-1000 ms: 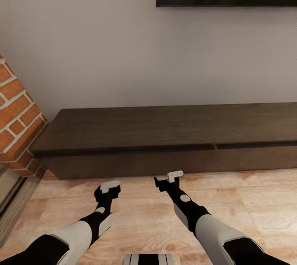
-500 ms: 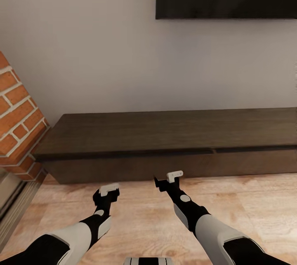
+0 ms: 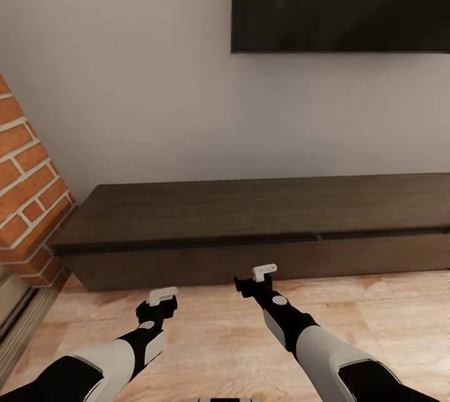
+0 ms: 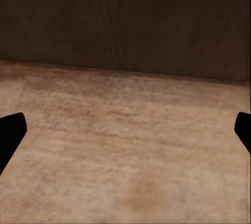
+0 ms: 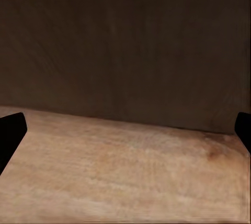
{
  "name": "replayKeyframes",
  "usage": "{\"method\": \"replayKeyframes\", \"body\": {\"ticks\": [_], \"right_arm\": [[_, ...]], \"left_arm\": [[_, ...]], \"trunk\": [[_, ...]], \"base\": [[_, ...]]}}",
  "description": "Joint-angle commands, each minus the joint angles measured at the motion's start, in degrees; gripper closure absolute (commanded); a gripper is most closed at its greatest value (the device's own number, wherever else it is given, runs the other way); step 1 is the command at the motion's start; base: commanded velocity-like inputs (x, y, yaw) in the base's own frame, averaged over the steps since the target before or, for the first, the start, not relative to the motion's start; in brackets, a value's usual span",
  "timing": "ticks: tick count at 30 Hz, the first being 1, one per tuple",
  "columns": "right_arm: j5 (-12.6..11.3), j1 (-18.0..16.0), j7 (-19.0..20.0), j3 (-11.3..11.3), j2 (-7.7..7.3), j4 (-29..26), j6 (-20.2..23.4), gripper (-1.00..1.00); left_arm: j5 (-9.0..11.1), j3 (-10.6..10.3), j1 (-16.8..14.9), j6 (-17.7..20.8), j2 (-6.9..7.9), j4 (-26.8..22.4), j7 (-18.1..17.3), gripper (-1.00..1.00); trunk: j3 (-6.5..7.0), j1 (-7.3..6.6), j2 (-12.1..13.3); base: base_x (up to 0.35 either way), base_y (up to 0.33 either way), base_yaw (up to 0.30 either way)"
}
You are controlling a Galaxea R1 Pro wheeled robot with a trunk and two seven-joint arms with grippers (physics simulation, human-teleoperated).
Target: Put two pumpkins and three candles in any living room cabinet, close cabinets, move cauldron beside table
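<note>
Compared with the earlier head pictures, the whole scene sits lower in the frame: the dark wall screen shows more of its face and the cabinet has slid down, which indicates a camera tilt or rise, not a displacement of furniture. Relative to the cabinet front, the left gripper now lies slightly further back over the wooden floor, while the right gripper remains just short of the lower door panel. Both units are empty: in the left wrist view the left gripper's fingertips appear at opposite edges of the picture with bare floor between them, and the right gripper's fingertips stand equally wide apart, so both jaws are fully spread and hold nothing. Ahead of both grippers the cabinet doors are shut, with only a thin vertical seam beyond the right gripper and slightly to its right. A brick column stands to the left of the left gripper, beside the cabinet's end. No pumpkin, candle or cauldron is visible, so none can be located from here. Judgement: the robot is positioned in front of the cabinet with free hands, so the likely next step is opening a door, and item collection remains outstanding.
</note>
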Motion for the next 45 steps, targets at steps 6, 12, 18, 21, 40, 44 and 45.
{"method": "replayKeyframes", "body": {"ticks": [6,12,18,21,40,44,45], "right_arm": [[0.2,0.0,0.0,0.1,0.00,2.3,0.3,-1.00],[0.2,0.0,0.0,0.0,0.00,5.3,0.4,-1.00],[0.2,0.0,0.0,0.0,-0.26,6.5,0.5,-1.00],[0.2,0.0,0.0,0.0,-2.05,7.0,0.5,-1.00],[0.0,0.0,0.2,-0.2,-3.99,7.4,5.0,-1.00],[-0.1,0.0,0.2,-0.2,-4.24,7.3,5.0,-1.00],[0.0,0.0,0.2,-0.2,-4.26,7.4,5.0,-1.00]], "left_arm": [[0.6,-0.4,-0.1,2.3,0.18,0.2,0.2,-1.00],[2.1,-0.3,0.3,3.9,1.15,0.3,0.2,-1.00],[5.1,-0.3,1.0,4.5,1.67,0.3,0.1,-1.00],[5.5,-0.3,1.7,4.9,1.76,0.3,0.1,-1.00],[5.6,-0.3,3.2,17.4,1.60,0.1,-3.5,-1.00],[5.6,-0.3,3.2,17.5,1.60,0.0,-3.5,-1.00],[5.6,-0.3,3.2,17.5,1.60,0.0,-3.6,-1.00]], "trunk": [[1.29,-0.16,0.1],[2.62,-0.32,0.1],[3.95,-0.47,0.2],[4.57,-0.55,0.3],[8.02,-1.04,0.5],[8.73,-1.14,0.6],[8.91,-1.17,0.6]], "base": [[0.000,0.000,-0.242],[0.000,0.000,-0.284],[0.000,0.000,-0.294],[0.000,0.000,-0.295],[-0.118,-0.018,-0.283],[-0.219,-0.112,-0.274],[-0.102,-0.074,-0.274]]}}
